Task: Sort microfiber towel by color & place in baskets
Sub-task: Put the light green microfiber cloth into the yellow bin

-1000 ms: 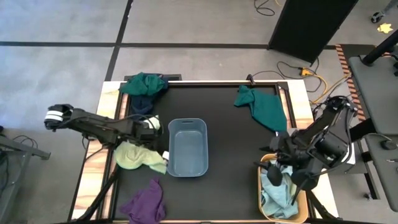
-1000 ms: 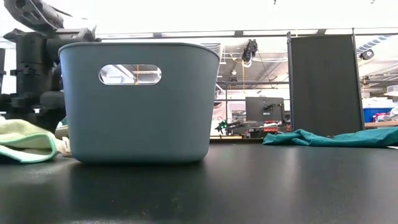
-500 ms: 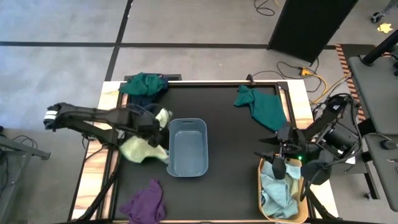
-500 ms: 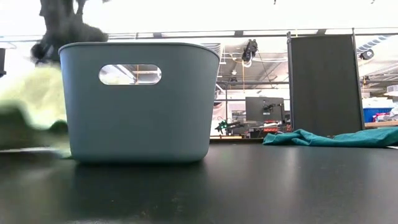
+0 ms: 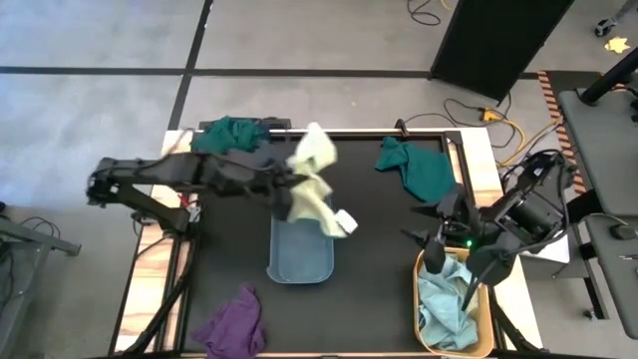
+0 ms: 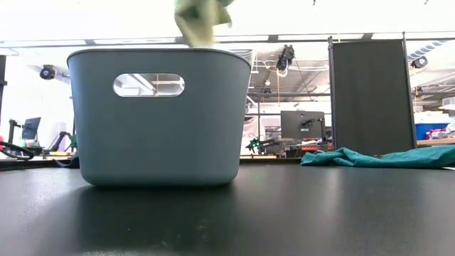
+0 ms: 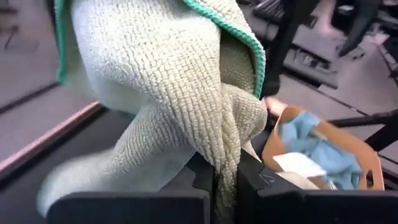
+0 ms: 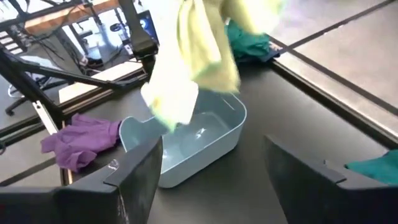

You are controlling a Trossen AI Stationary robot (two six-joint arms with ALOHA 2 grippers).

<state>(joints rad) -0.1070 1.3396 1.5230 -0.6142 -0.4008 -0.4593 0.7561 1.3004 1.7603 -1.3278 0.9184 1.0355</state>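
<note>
My left jaws [image 5: 282, 189], pinching the pale yellow-green microfiber towel [image 5: 312, 189], just swung it up off the table [image 5: 379, 239] over the grey-blue plastic basket [image 5: 300, 261] — drop's next, imo. Right jaws [image 5: 439, 244] spread, near the orange basket [image 5: 423, 299].

pale towel [image 5: 313, 189] above grey-blue basket [image 5: 300, 261]

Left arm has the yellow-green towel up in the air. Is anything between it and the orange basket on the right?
Yes: the right tool hangs open beside the orange basket's back-left edge. Otherwise nothing visible blocks the yellow-green towel, gripped in the left tool.
</note>
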